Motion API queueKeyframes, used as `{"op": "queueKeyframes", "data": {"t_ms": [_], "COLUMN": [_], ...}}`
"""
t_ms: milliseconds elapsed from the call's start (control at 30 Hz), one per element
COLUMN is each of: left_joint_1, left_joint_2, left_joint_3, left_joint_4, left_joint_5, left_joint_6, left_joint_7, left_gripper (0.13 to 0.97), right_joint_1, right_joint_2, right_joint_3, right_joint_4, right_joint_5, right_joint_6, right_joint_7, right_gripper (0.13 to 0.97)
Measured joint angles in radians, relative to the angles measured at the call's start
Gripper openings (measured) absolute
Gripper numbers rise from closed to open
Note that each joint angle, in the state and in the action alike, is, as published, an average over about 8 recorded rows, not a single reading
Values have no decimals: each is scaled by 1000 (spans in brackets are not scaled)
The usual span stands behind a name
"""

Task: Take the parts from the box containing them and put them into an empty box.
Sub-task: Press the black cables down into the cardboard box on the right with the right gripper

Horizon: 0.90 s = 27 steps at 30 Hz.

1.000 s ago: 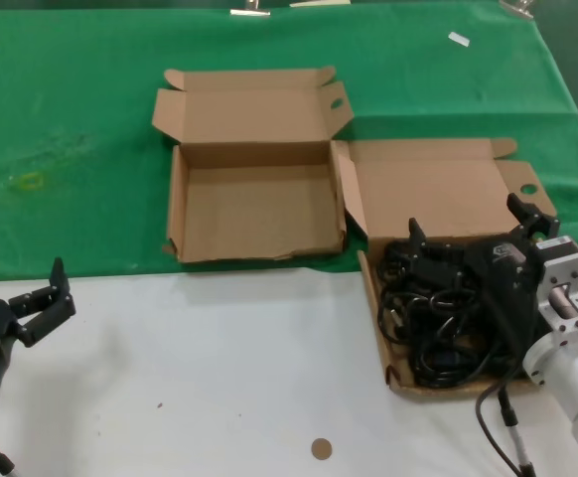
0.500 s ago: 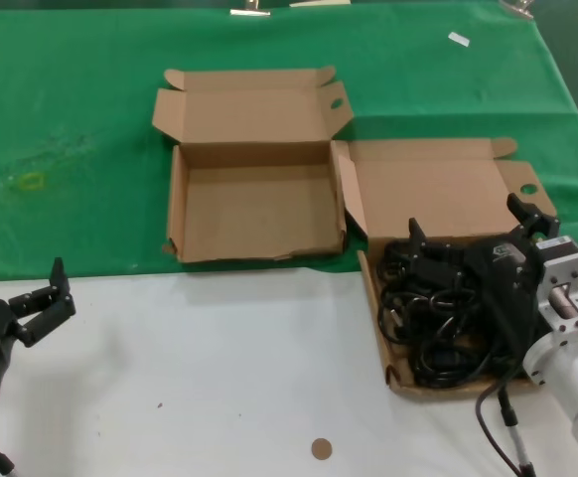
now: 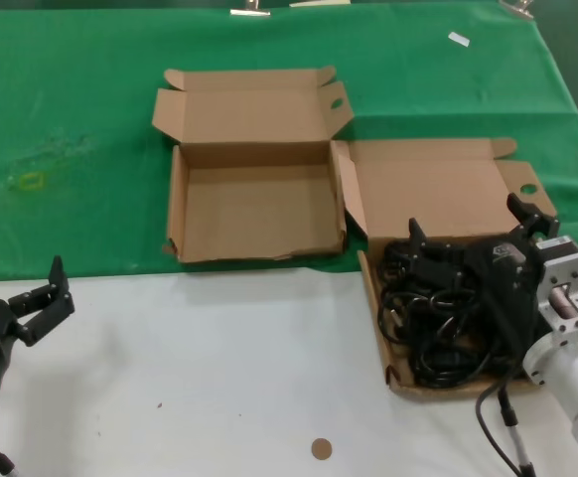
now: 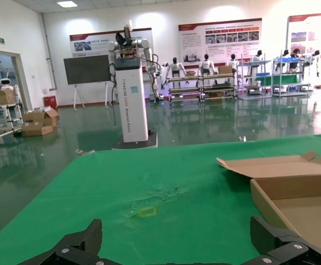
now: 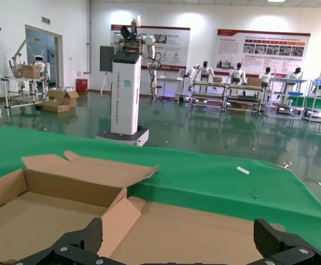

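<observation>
The box holding the parts [image 3: 400, 378] lies at the right, half on the white table, with its lid [image 3: 438, 189] folded back. Black tangled parts [image 3: 438, 333] fill it. My right gripper [image 3: 465, 221] hovers open just above those parts, holding nothing. In the right wrist view the right gripper [image 5: 180, 243] faces the lid [image 5: 204, 232], its fingers wide apart. The empty box [image 3: 254, 214] with a wavy front rim sits on the green cloth, left of the full box. My left gripper [image 3: 41, 293] waits open at the table's left edge. It also appears open in its wrist view [image 4: 177, 243].
A green cloth [image 3: 71, 129] covers the far half of the work surface and a white table [image 3: 219, 368] the near half. A small brown disc [image 3: 321, 448] lies on the white part. The empty box's side wall [image 4: 271, 207] shows beside the left gripper.
</observation>
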State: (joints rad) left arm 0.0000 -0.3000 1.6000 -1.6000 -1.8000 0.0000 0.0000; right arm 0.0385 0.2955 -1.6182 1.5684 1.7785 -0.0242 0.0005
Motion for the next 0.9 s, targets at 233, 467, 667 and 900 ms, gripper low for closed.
{"op": "queueKeyframes", "data": {"t_ms": [233, 467, 667, 900], "left_joint_1": [0, 0, 0, 0], "left_joint_2": [0, 0, 0, 0], "left_joint_3": [0, 0, 0, 0], "left_joint_4": [0, 0, 0, 0], "left_joint_5": [0, 0, 0, 0], "left_joint_6": [0, 0, 0, 0], "left_joint_7": [0, 0, 0, 0], "left_gripper": [894, 861, 742, 590], "right_joint_1": [-4, -5, 4, 29], "right_joint_2": [4, 57, 171, 361], "right_joint_3": [-5, -43, -121, -250], "right_joint_4": [-2, 6, 22, 51], "right_joint_5": [2, 30, 105, 232], "right_joint_6": [6, 48, 106, 160], "right_joint_7": [1, 6, -10, -45], "right_gripper": [966, 966, 966, 966]}}
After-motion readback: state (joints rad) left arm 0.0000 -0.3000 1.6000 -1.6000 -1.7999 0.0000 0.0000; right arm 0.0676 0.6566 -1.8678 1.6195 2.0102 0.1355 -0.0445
